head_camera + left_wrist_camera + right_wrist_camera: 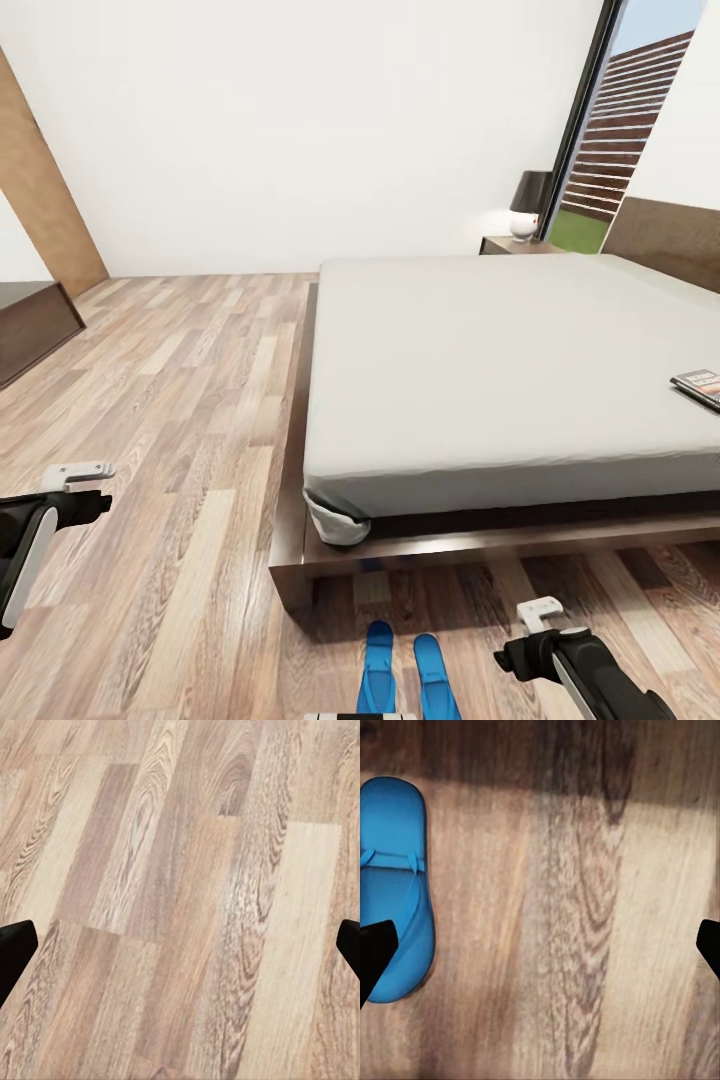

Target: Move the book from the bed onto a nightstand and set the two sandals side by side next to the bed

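Sandals: both blue sandals [408, 668] sit side by side on the wood floor [180, 420], right at my feet, just near of the bed's foot corner. The wrist cam catches one sandal [394, 889] flat, strap up.
My right fingers: right gripper [520, 640] hangs just right of the sandals, spread wide, holding nothing, with bare planks between the tips.
My left fingers: left gripper [85, 488] is out on the left over bare floor, well apart from everything, also wide open and empty.
Bed: the bed [500, 370] fills the right side, grey mattress on a dark frame.
Book: the book [700, 385] lies on the mattress at the far right edge of my view.
Nightstand: the nightstand [515, 245] sits beyond the bed's far side, with a lamp [528, 203] on it, beside the window [625, 120].
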